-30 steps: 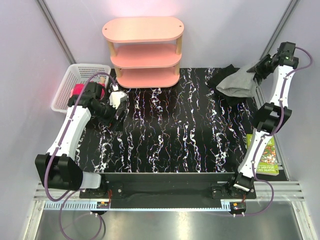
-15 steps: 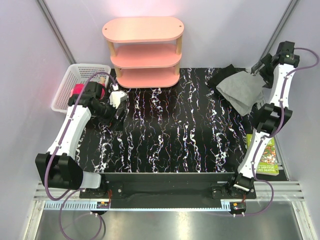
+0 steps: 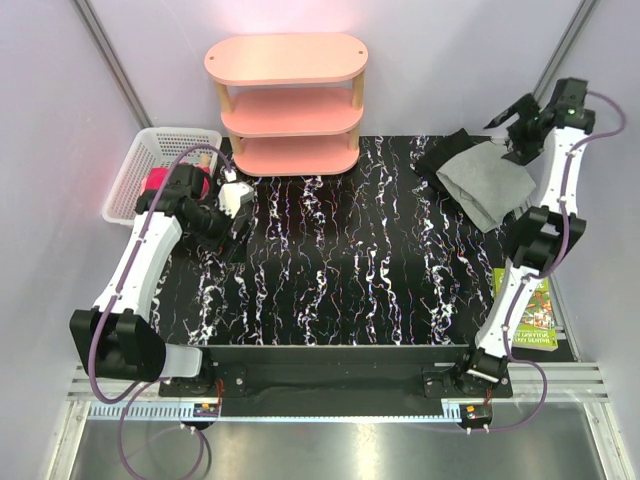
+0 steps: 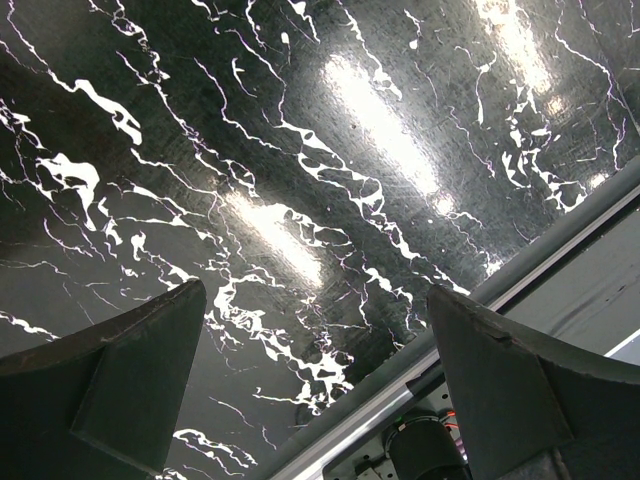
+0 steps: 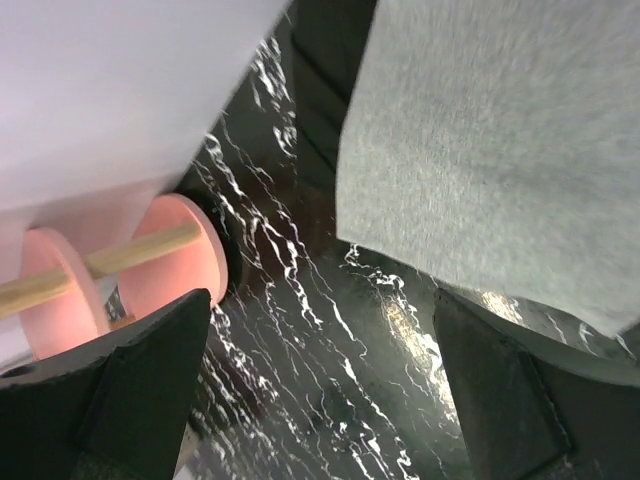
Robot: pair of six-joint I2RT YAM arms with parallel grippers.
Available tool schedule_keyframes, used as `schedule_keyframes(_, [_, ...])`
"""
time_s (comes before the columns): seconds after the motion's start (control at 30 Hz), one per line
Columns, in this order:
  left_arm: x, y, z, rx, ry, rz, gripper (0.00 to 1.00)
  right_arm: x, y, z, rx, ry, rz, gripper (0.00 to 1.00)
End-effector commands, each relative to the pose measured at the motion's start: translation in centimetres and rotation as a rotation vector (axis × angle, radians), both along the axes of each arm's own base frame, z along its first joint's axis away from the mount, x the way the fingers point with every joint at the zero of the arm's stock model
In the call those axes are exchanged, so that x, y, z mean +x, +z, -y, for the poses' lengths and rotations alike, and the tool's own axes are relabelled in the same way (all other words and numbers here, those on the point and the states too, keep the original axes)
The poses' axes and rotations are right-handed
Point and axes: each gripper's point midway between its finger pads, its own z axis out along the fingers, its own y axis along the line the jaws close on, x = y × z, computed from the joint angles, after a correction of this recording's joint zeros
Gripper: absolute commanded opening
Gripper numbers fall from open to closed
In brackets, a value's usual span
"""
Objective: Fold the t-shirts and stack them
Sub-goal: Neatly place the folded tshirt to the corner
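The grey t-shirt (image 3: 487, 182) lies at the far right, looking folded, on the black cloth (image 3: 440, 158). The right gripper (image 3: 508, 135) hangs spread above it, and the left gripper (image 4: 315, 370) is spread and empty. Next, I'd say, comes fetching another shirt.

Readable text: you will find none legible in any of the three views
Green book (image 3: 541, 316): your top view shows pale lettering and a picture on its cover, at the right edge of the table (image 3: 350, 280), too small and blurred to read
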Motion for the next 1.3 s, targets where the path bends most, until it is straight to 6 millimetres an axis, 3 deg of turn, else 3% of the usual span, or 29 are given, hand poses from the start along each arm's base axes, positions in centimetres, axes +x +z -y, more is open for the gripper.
schedule_keyframes(0.0, [-0.3, 0.8, -0.1, -0.007, 0.01, 0.043, 0.99, 1.8, -8.2, -2.0, 0.17, 0.068, -0.121, 1.0])
schedule_keyframes(0.2, [-0.4, 0.9, -0.1, -0.011, 0.015, 0.045, 0.99, 1.3, -15.8, -3.3, 0.218, 0.113, -0.266, 1.0])
schedule_keyframes(0.3, [-0.4, 1.1, 0.0, -0.015, 0.016, 0.051, 0.99, -0.4, -19.0, -4.3, 0.203, 0.142, -0.366, 1.0])
schedule_keyframes(0.43, [-0.4, 1.4, 0.1, -0.026, 0.019, 0.056, 0.99, -1.9, -19.7, -6.4, 0.161, 0.195, -0.417, 1.0])
schedule_keyframes(0.5, [-0.5, 1.6, 0.2, -0.034, 0.02, 0.058, 0.99, -1.8, -17.5, -7.1, 0.126, 0.211, -0.382, 1.0])
schedule_keyframes(0.6, [-0.3, 2.5, 0.3, -0.039, 0.029, 0.085, 0.99, -0.8, -10.8, -9.7, 0.085, 0.279, -0.238, 1.0])
schedule_keyframes(0.63, [-0.3, 3.0, 0.2, -0.041, 0.036, 0.097, 0.99, -0.8, -7.1, -10.8, 0.065, 0.303, -0.163, 1.0])
schedule_keyframes(0.7, [0.1, 4.5, 0.0, -0.039, 0.07, 0.141, 0.99, -0.7, -1.2, -14.8, 0.04, 0.415, -0.018, 1.0])
schedule_keyframes(0.73, [0.4, 5.2, -0.2, -0.036, 0.088, 0.166, 0.99, -1.9, 2.3, -16.1, 0.023, 0.447, 0.043, 1.0])
schedule_keyframes(0.77, [1.0, 6.3, -0.6, -0.021, 0.113, 0.213, 0.99, -2.8, 4.6, -19.4, 0.023, 0.532, 0.098, 1.0])
schedule_keyframes(0.83, [1.2, 8.0, -1.1, -0.017, 0.162, 0.283, 0.99, -5.5, 9.1, -22.8, -0.025, 0.644, 0.209, 1.0])
schedule_keyframes(0.87, [1.7, 8.9, -1.6, 0.0, 0.187, 0.327, 0.99, -6.8, 9.9, -25.2, -0.05, 0.701, 0.229, 1.0])
schedule_keyframes(0.9, [1.6, 9.8, -1.9, 0.002, 0.206, 0.365, 0.99, -7.9, 9.0, -26.1, -0.08, 0.738, 0.206, 1.0])
schedule_keyframes(0.93, [1.7, 10.3, -2.1, 0.007, 0.217, 0.391, 0.99, -9.3, 10.8, -26.5, -0.134, 0.737, 0.252, 1.0])
schedule_keyframes(0.97, [1.7, 10.5, -2.4, 0.014, 0.229, 0.403, 0.99, -10.3, 8.8, -27.2, -0.138, 0.762, 0.2, 1.0])
schedule_keyframes(1.0, [1.4, 10.7, -2.5, 0.014, 0.237, 0.411, 0.99, -11.5, 8.3, -28.5, -0.141, 0.802, 0.196, 1.0])
schedule_keyframes(1.03, [1.5, 10.8, -2.6, 0.015, 0.245, 0.414, 0.99, -12.6, 10.3, -28.9, -0.157, 0.805, 0.274, 1.0])
schedule_keyframes(1.07, [1.4, 10.5, -2.9, 0.025, 0.256, 0.409, 0.99, -13.6, 7.3, -29.1, -0.159, 0.816, 0.203, 1.0])
schedule_keyframes(1.1, [1.3, 10.5, -3.0, 0.028, 0.263, 0.411, 0.99, -14.8, 6.9, -30.2, -0.154, 0.835, 0.214, 1.0])
schedule_keyframes(1.13, [1.3, 10.4, -3.1, 0.026, 0.272, 0.415, 0.99, -16.1, 9.7, -30.7, -0.163, 0.846, 0.347, 1.0])
schedule_keyframes(1.17, [1.2, 9.9, -3.3, 0.03, 0.284, 0.407, 0.99, -17.4, 6.6, -30.9, -0.152, 0.862, 0.29, 0.99])
schedule_keyframes(1.2, [1.0, 9.7, -3.3, 0.024, 0.286, 0.403, 0.99, -19.4, 7.8, -31.4, -0.148, 0.878, 0.342, 1.0])
schedule_keyframes(1.23, [0.9, 8.9, -3.3, 0.025, 0.29, 0.393, 0.99, -19.9, 7.5, -31.7, -0.155, 0.884, 0.363, 1.0])
schedule_keyframes(1.27, [0.8, 8.8, -3.5, 0.025, 0.299, 0.399, 0.99, -21.0, 4.9, -31.5, -0.159, 0.889, 0.311, 1.0])
